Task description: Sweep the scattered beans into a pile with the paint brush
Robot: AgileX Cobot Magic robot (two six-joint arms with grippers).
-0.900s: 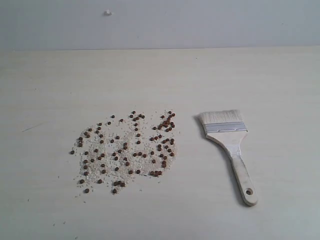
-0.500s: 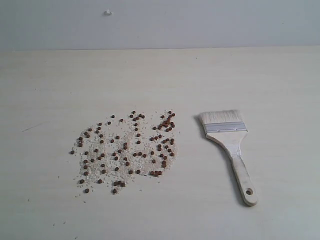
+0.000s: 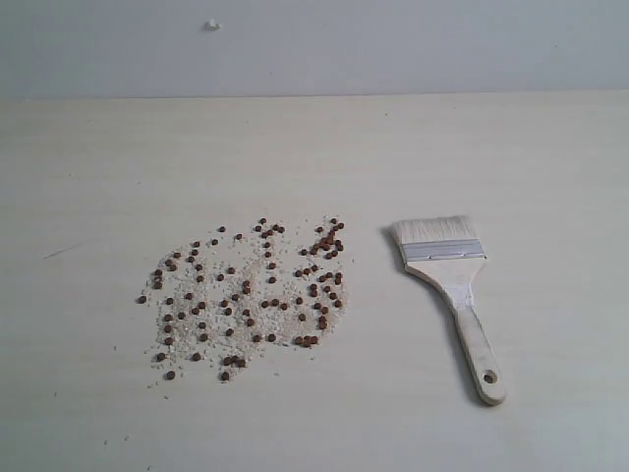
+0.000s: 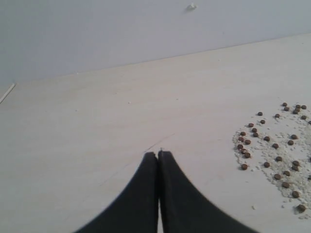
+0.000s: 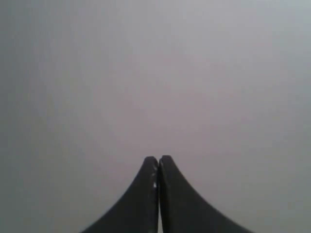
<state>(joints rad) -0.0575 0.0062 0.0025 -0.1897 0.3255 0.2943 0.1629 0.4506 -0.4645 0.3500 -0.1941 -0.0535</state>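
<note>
Reddish-brown beans (image 3: 251, 295) lie scattered among whitish crumbs left of the table's middle. To their right the paint brush (image 3: 448, 285) lies flat, off-white bristles toward the wall, its holed wooden handle toward the front edge. Neither arm shows in the exterior view. My left gripper (image 4: 158, 154) is shut with nothing in it, well to one side of the beans (image 4: 272, 145), which edge into the left wrist view. My right gripper (image 5: 158, 158) is also shut and empty, facing only a plain grey surface; beans and brush are out of that view.
The pale table (image 3: 118, 167) runs back to a grey wall (image 3: 393, 39) that carries a small white speck (image 3: 211, 25). A thin scratch (image 3: 61, 250) marks the tabletop left of the beans.
</note>
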